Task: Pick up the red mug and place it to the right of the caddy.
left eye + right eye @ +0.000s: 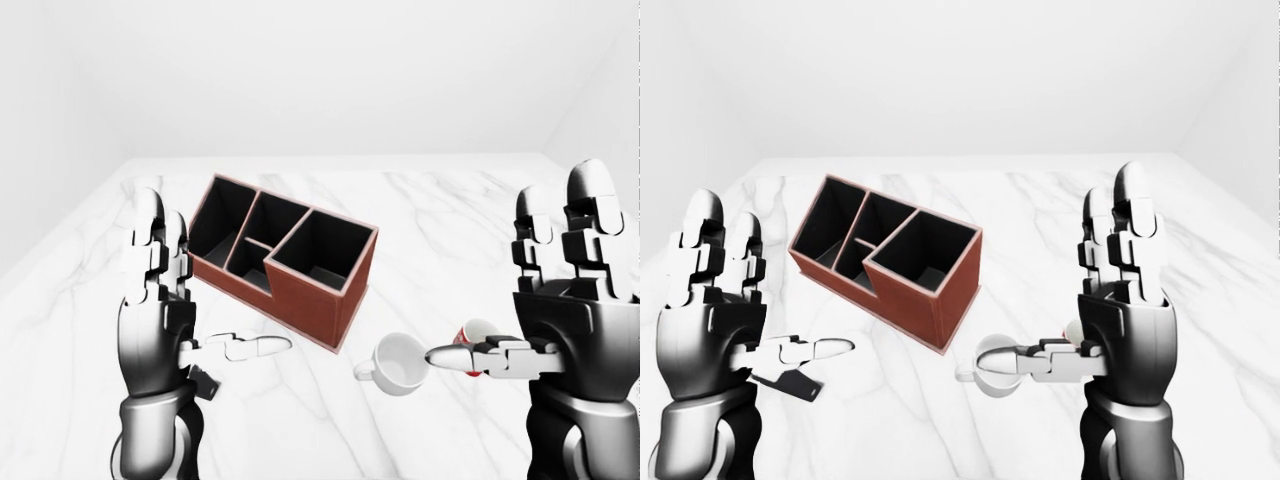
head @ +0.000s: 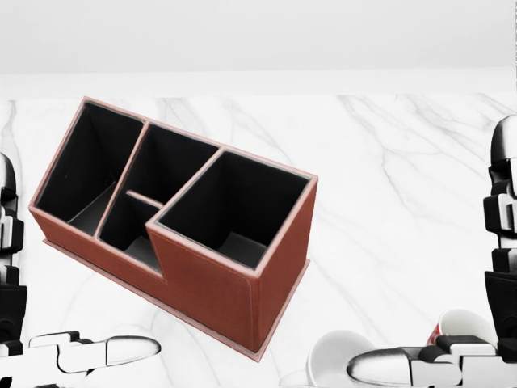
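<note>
Matt leather-like caddy on glossy marble table.

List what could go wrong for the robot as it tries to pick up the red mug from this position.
1. The white mug sits close beside the red mug, between it and the caddy; a reaching hand could knock it.
2. The right hand, open, already hides much of the red mug in the left-eye view, so the grasp may be poorly judged.
3. The white mug lies near the spot right of the caddy, crowding the placement.
</note>
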